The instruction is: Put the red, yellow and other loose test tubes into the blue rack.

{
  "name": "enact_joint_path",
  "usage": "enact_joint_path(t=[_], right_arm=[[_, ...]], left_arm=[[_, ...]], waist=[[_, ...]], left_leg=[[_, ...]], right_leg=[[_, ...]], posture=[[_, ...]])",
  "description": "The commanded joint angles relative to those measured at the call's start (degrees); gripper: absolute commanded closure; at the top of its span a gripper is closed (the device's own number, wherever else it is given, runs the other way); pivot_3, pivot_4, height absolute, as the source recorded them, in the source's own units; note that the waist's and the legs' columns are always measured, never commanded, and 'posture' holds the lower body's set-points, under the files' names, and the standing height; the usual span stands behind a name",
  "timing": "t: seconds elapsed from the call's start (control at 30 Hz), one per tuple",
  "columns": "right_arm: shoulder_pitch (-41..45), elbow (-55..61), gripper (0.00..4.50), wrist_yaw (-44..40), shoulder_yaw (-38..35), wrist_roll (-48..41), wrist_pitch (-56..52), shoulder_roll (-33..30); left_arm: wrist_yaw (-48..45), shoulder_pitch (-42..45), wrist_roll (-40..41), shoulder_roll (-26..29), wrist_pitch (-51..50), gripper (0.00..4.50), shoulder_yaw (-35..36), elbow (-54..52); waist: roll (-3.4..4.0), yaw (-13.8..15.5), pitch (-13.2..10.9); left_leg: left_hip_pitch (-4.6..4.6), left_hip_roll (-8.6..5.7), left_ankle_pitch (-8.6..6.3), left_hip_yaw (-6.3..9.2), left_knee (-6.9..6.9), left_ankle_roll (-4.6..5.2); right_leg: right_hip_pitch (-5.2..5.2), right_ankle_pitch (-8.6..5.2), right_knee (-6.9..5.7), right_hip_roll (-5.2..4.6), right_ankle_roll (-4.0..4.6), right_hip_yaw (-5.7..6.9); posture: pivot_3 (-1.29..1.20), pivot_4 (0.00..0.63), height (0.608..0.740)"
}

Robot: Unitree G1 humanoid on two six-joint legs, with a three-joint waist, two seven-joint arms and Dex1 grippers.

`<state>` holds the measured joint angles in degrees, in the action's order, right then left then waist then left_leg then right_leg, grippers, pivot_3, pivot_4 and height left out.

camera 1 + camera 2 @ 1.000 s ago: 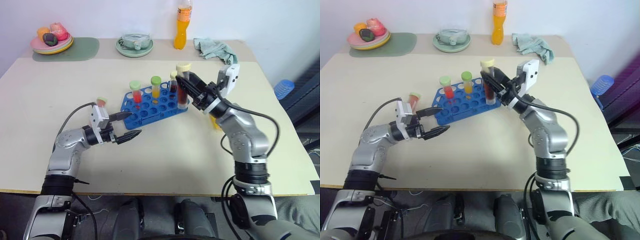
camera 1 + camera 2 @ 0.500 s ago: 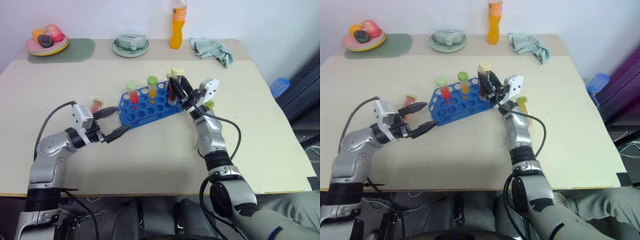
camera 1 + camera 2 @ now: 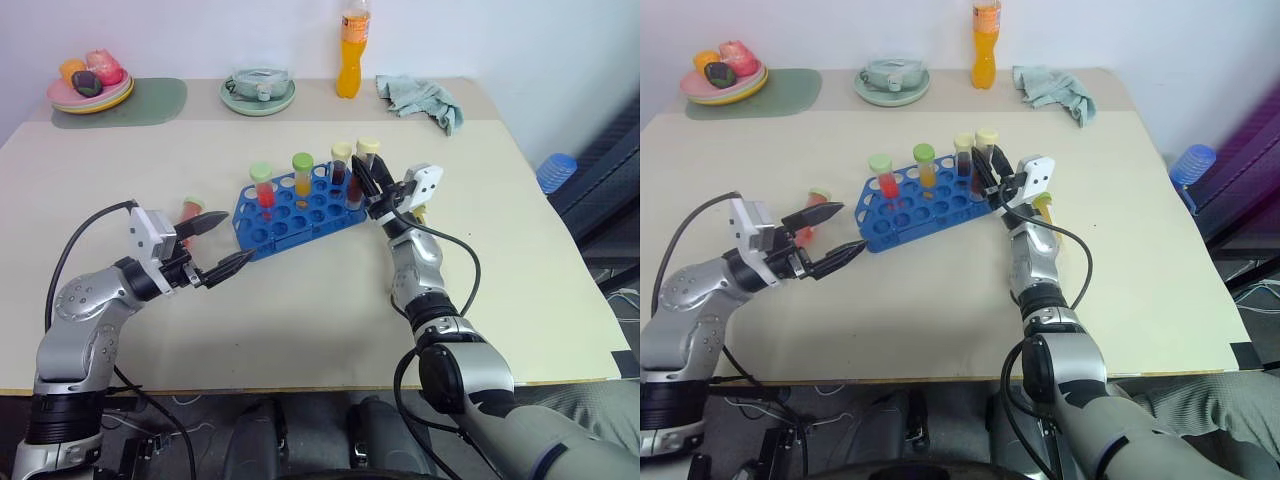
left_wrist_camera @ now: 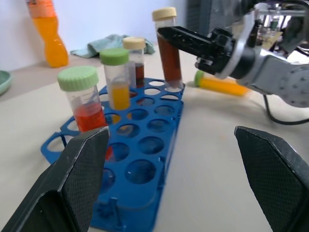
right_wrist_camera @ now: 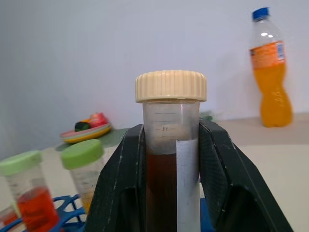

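Sinking toward the blue rack [image 3: 296, 209], the cream-capped tube of dark brown liquid [image 3: 366, 170] has come down over the last second from well above the right end of the rack to a hole in that corner, its foot now at or just inside the opening as the left wrist view shows it; the right claw [image 3: 371, 181] stays clenched on the tube's upper body, black fingers [image 5: 118, 179] pressed to either side of the clear wall. By this reading the insertion is nearly done and only seating and letting go remain, while other tubes wait. Upright in the rack already are a green-capped red tube [image 3: 264, 187], a green-capped yellow tube [image 3: 303, 175] and a second cream-capped dark tube [image 3: 341, 163]. Two loose ones lie on the worktop [image 3: 300, 320]: a pinkish-red tube [image 3: 190, 209] just beside the rack's left end and near the left claw [image 3: 220, 244], and a yellow tube with a green cap [image 4: 222, 85] lying behind the right wrist. The left claw has drawn back from the rack and hangs released, its textured black fingers [image 4: 79, 171] spread wide, holding nothing. The rack is moulded blue plastic, a grid of round holes on short legs; the tubes are clear, straight-sided cylinders with ribbed screw caps and printed gradations. Farther back stand an orange drink bottle [image 3: 350, 53], a crumpled teal cloth [image 3: 418, 98], a pale green dish [image 3: 257, 91] and a plate of toy fruit [image 3: 88, 83].
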<state>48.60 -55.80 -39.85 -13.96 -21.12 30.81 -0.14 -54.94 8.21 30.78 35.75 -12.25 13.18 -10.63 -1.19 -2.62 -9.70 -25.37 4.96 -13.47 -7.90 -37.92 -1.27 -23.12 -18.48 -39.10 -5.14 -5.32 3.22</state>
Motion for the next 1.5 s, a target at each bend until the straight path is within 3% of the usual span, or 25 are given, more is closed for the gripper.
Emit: enact_joint_path(t=[0.03,0.87,0.97,1.07,1.37,1.5], right_arm=[[1.5,-0.9,3.33,-0.1,-1.0,-0.4,1.7,-0.1],[-3.7,-3.0,3.33,-5.7,0.3,1.6,12.4,2.1],[-4.1,-2.8,2.29,-6.5,0.7,2.0,12.3,2.1],[-4.5,-2.4,0.74,-5.3,1.2,3.0,12.9,2.1],[-5.4,4.6,0.74,-2.9,3.1,4.7,13.5,-0.6],[-6.4,11.9,0.74,-0.1,5.1,6.9,8.1,-3.5]], left_arm=[[0.3,-0.1,1.6,1.0,-0.5,0.23,1.9,-2.6],[-2.2,1.8,0.7,1.7,1.0,0.23,0.7,1.2],[-2.6,1.9,0.5,1.5,1.6,0.23,0.5,1.9],[-2.8,2.1,0.4,1.3,2.1,0.23,0.2,2.4],[-2.7,4.0,0.0,0.5,2.4,0.23,-1.6,3.5],[-2.7,4.9,-0.4,0.0,2.3,0.23,-2.0,4.0]], waist=[[0.00,0.0,0.0],[0.01,-0.1,0.0],[0.02,-0.1,0.0],[0.02,0.0,0.0],[0.02,0.0,0.0],[0.03,0.0,0.0]], left_leg=[[0.00,0.00,0.00,0.00,0.00,0.00],[0.00,0.00,0.00,-0.01,0.00,0.00],[0.01,0.00,0.00,0.00,0.00,-0.01],[0.02,0.00,0.01,0.00,0.00,-0.02],[0.01,0.00,0.01,-0.01,0.00,-0.02],[0.01,0.00,0.01,0.01,0.00,-0.02]], right_leg=[[0.00,0.00,0.00,-0.01,0.00,0.00],[0.01,0.00,0.01,0.00,0.00,0.00],[0.01,0.00,0.01,0.00,0.00,0.00],[0.01,0.00,0.00,0.00,0.00,0.00],[0.02,0.00,0.01,0.00,0.00,0.00],[0.01,0.00,0.00,0.00,0.00,-0.01]], posture=[[0.00,0.150,0.740],[0.00,0.150,0.740],[0.00,0.150,0.740],[0.00,0.150,0.740],[0.00,0.150,0.740],[0.00,0.150,0.740]])
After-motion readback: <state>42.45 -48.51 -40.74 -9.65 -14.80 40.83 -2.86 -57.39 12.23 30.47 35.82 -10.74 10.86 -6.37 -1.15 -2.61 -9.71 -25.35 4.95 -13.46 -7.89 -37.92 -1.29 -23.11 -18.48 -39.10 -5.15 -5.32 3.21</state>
